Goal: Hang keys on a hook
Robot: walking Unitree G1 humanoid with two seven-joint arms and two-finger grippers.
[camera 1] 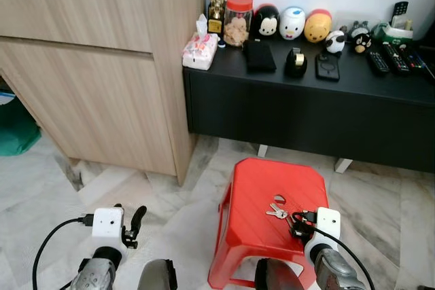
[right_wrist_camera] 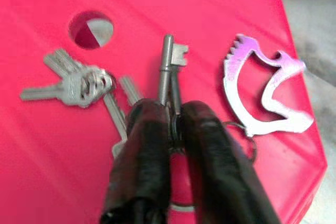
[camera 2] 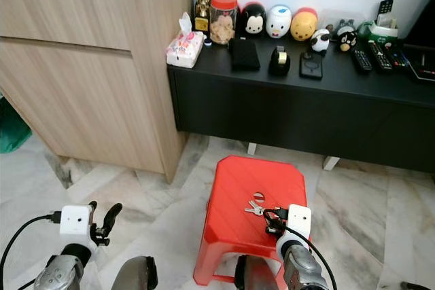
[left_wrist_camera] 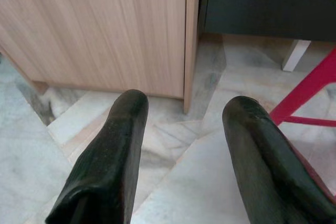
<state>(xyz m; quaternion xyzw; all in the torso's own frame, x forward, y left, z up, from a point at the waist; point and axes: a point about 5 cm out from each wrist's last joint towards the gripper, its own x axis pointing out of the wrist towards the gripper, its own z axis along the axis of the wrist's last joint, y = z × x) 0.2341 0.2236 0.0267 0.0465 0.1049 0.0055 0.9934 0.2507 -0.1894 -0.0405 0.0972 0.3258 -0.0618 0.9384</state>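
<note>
A bunch of silver keys (camera 1: 279, 212) lies on top of a red plastic stool (camera 1: 258, 188). In the right wrist view the keys (right_wrist_camera: 84, 85) fan out on the red top beside a finger hole, with a purple-tinted metal charm (right_wrist_camera: 262, 95) on their ring. My right gripper (right_wrist_camera: 172, 116) is shut on the long key (right_wrist_camera: 168, 72), right at the stool top; it is seen at the stool's near right (camera 1: 299, 223). My left gripper (left_wrist_camera: 184, 114) hangs open over the marble floor, left of the stool (camera 1: 134, 225).
A wooden cabinet (camera 1: 102, 79) stands at the left. A low black console (camera 1: 306, 100) behind the stool carries a tissue box, a jar, round figurines, a wallet and remote controls. Marble floor (camera 1: 387, 195) surrounds the stool.
</note>
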